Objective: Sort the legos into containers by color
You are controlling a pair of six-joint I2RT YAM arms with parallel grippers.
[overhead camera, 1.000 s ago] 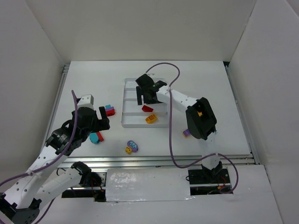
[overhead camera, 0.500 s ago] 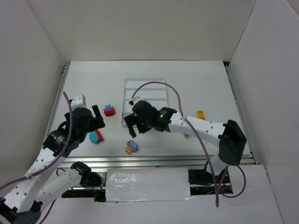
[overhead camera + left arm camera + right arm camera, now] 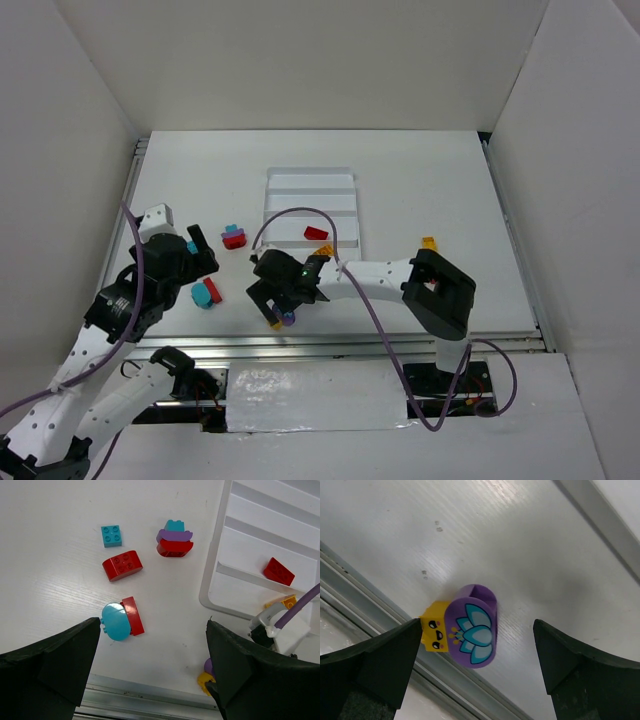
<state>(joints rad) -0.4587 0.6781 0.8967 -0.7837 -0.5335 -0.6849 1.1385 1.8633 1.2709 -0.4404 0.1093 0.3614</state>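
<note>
Right gripper [image 3: 476,625]: jaws spread wide, nothing held, hovering over the purple lotus brick [image 3: 472,632]. That brick touches a yellow face brick [image 3: 434,630], just off the tray's [image 3: 310,171] near edge. Left gripper [image 3: 153,622]: also spread and empty, left of the tray, above a teal-and-red pair [image 3: 122,622]. I see a red wedge [image 3: 278,571] in one tray compartment and an orange brick [image 3: 285,601] in the next nearer one.

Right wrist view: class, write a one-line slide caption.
Open end effector poised over a purple flower-printed brick touching a small yellow brick on the white table.
</note>
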